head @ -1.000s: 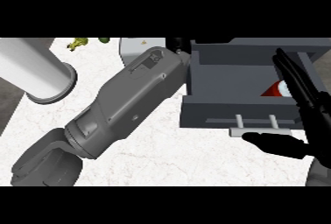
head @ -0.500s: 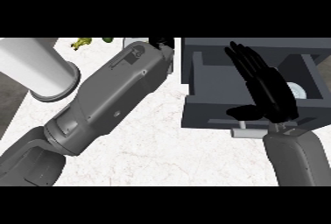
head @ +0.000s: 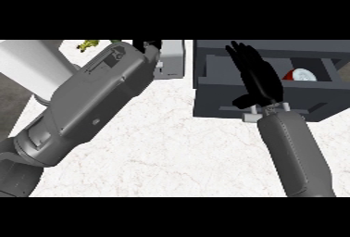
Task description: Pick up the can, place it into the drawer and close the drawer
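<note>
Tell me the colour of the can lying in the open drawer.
Red and white, what shows of the can in the grey drawer, head view.

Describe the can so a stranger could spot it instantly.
Look to the dark grey drawer standing open at the counter's upper right. Inside it, just right of the robot's black right hand, lies the can. It is the only red and white thing among the grey walls.

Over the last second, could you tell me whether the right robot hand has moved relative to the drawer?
Yes. The right robot hand moved left from the drawer's right edge to over its middle, uncovering the can inside.
</note>
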